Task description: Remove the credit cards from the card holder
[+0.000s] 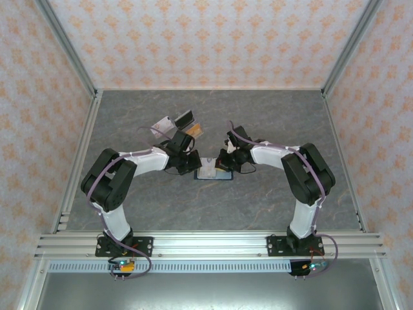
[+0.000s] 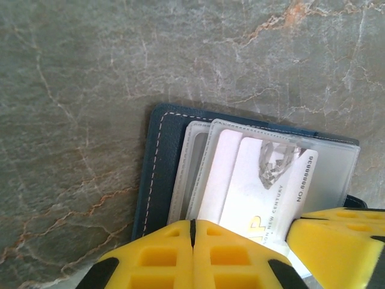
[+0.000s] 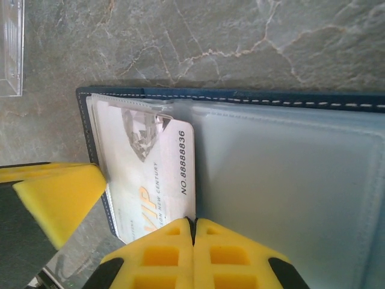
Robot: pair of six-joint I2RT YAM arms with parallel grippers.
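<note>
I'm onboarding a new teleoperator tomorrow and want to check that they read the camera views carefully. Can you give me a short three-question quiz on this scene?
1. True or false: the card holder lies open on the table.
2. What colour is the card printed VIP in it? A green, B white, C black.
3. In one word, how do the jaws of the left gripper and the right gripper stand?
Key: 1 true; 2 B; 3 shut.
</note>
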